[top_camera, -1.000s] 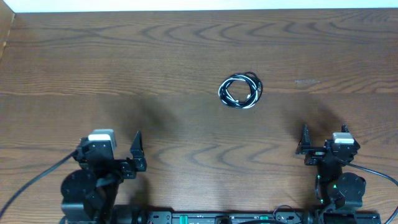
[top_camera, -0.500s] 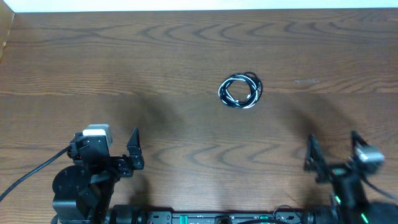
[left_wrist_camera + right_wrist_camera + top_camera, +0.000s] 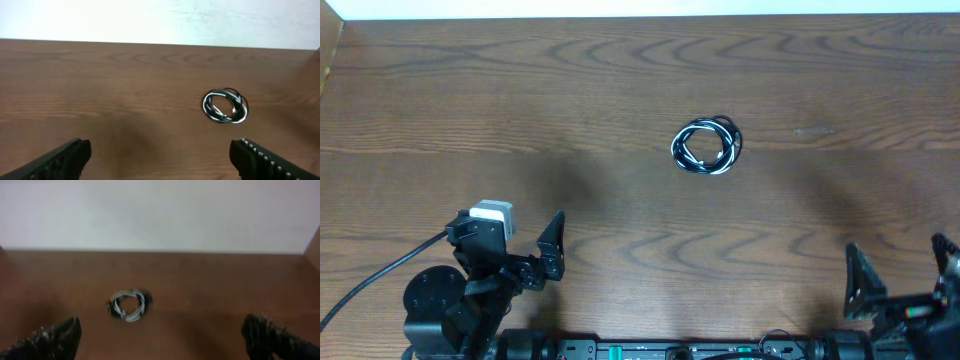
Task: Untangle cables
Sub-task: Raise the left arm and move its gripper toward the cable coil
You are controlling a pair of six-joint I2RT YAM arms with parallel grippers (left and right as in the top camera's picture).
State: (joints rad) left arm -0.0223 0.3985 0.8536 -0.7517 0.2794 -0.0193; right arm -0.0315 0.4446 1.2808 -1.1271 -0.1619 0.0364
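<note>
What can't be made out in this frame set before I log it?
- Small coil of black and white cables: too small overhead to count cords or spot plug ends; blurred in the right wrist view.
- Right gripper: partly cut off by the overhead picture's lower right edge.

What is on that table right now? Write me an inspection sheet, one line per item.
Surface: brown wood-grain table, flat.
Job's things: one cable bundle, black and white cords coiled together in a small ring, right of centre, not yet untangled.
Clutter: nothing seen.
Grippers: left gripper open and empty at the near edge; right gripper open and empty at the near edge; both well short of the bundle.
Cables: thick black wire trails from the left arm off the left side of the overhead view.
Surroundings: plain white wall beyond the far edge.
</note>
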